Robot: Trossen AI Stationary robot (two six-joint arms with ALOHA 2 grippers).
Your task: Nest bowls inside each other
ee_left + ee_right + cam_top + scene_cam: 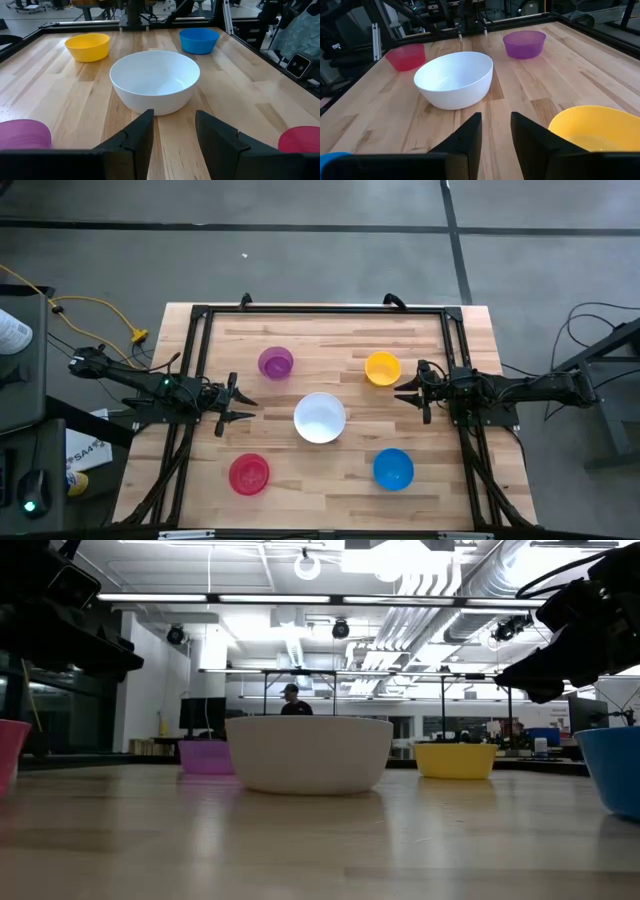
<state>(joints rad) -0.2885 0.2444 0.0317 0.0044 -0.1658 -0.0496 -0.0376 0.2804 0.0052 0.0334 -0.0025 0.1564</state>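
Several small bowls stand apart on their bases on the wooden table: white (pixel 320 418) in the middle, purple (pixel 276 363) far left, yellow (pixel 382 368) far right, red-pink (pixel 249 474) near left, blue (pixel 393 469) near right. My left gripper (pixel 243 407) waits open at the table's left edge, its fingers (pixel 141 137) pointing at the white bowl (pixel 154 80). My right gripper (pixel 406 393) waits open at the right edge, beside the yellow bowl (pixel 592 130), facing the white bowl (pixel 455 79).
A black metal frame (pixel 320 309) runs round the table's edges. Bare wood lies between the bowls. A yellow cable (pixel 95 305) lies on the floor to the left. A person (pixel 291 700) shows far back in the room.
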